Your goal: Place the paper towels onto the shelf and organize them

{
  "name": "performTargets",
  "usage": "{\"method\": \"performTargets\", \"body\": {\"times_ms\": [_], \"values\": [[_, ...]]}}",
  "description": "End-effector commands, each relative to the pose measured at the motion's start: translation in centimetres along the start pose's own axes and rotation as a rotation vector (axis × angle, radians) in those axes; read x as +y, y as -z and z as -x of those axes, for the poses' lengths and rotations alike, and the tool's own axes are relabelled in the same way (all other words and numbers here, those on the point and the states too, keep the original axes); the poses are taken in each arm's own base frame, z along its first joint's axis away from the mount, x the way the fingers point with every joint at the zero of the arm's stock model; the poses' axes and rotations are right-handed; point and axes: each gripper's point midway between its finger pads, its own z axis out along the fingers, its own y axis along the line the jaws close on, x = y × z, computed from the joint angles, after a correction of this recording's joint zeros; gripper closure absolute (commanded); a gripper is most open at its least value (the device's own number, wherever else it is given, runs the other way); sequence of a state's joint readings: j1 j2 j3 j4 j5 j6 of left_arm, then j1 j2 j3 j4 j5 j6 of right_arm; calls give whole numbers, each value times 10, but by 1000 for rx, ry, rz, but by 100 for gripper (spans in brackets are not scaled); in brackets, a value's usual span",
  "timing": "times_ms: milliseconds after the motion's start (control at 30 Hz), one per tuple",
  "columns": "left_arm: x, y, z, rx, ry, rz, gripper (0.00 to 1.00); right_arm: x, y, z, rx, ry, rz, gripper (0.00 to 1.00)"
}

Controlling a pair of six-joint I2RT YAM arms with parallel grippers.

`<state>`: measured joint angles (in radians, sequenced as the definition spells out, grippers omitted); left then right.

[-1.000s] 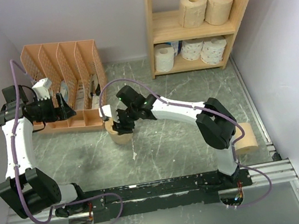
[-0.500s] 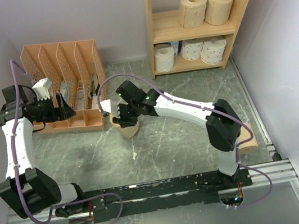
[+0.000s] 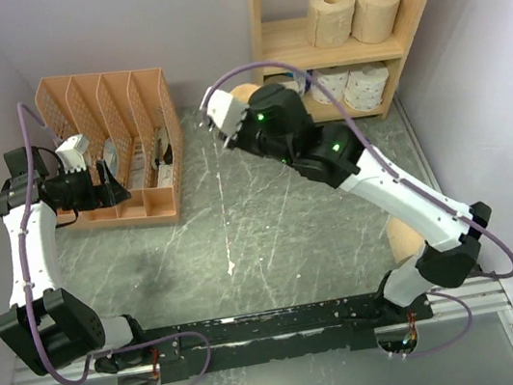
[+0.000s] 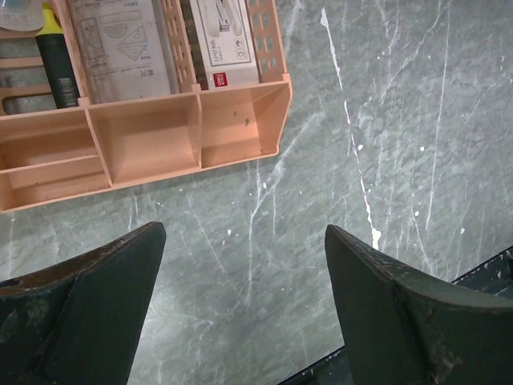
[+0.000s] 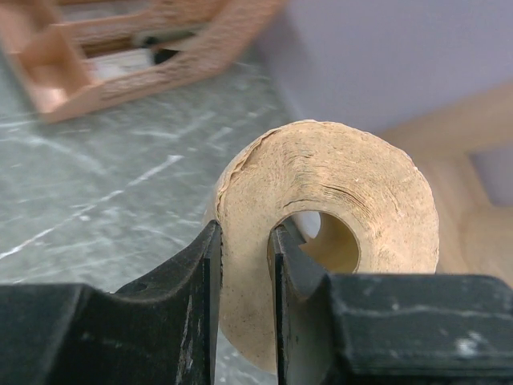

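Observation:
My right gripper (image 5: 244,273) is shut on a tan paper towel roll (image 5: 345,192), one finger inside its hollow core and the other outside its wall. In the top view the right gripper (image 3: 235,108) holds that roll (image 3: 243,91) in the air just left of the wooden shelf (image 3: 262,45). Two tan rolls (image 3: 333,14) (image 3: 376,9) stand on the upper tier. White rolls (image 3: 332,84) (image 3: 368,86) sit on the lower tier, partly hidden by the arm. My left gripper (image 4: 244,305) hangs open over bare floor, next to the organizer.
An orange-pink file organizer (image 3: 107,109) with stationery stands at the left, its front trays (image 4: 144,140) below my left gripper (image 3: 107,185). Another tan roll (image 3: 403,240) sits near the right arm's base, partly hidden. Walls close in on both sides.
My right gripper closed on the tan roll beside the organizer, lifted it off the table and carried it back and right toward the shelf. The left arm stayed still.

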<state>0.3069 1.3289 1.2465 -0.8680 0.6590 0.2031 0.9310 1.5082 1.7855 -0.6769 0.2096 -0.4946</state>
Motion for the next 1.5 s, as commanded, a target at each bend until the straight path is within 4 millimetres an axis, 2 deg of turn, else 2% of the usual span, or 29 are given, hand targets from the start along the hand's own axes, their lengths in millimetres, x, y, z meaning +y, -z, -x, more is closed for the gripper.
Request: {"method": "performTargets", "body": {"times_ms": [0, 167, 267, 433, 633, 733, 967, 1033, 1067, 1100, 1267, 1467], "values": [[-6, 4, 5, -5, -8, -37, 7, -85, 30, -13, 74, -46, -307, 100], [-7, 3, 5, -1, -6, -50, 7, -146, 40, -24, 26, -153, -379, 100], [-7, 2, 4, 2, -5, -53, 7, -171, 37, -30, -16, -201, -404, 100], [-6, 1, 1, 10, -4, -50, 7, -215, 19, -45, -74, -272, -437, 100], [-8, 2, 1, 7, -9, -52, 7, -253, -10, -39, -105, -285, -483, 100], [-5, -2, -2, 18, -3, -47, 7, -273, -23, -43, -115, -272, -549, 100], [-12, 1, 3, -2, -11, -70, 7, -306, -50, -56, -165, -326, -632, 100], [-12, 0, 2, 3, -10, -72, 7, -311, -53, -53, -197, -342, -627, 100], [-13, 0, 2, 4, -10, -75, 8, -310, -67, -60, -193, -353, -612, 100], [-13, 0, 2, 6, -11, -78, 8, -312, -71, -61, -204, -361, -606, 100], [-21, -3, 3, 17, -25, -104, 8, -321, -84, -63, -274, -419, -581, 100], [-19, -6, 1, 25, -26, -95, 8, -325, -98, -74, -270, -451, -600, 100]]}}
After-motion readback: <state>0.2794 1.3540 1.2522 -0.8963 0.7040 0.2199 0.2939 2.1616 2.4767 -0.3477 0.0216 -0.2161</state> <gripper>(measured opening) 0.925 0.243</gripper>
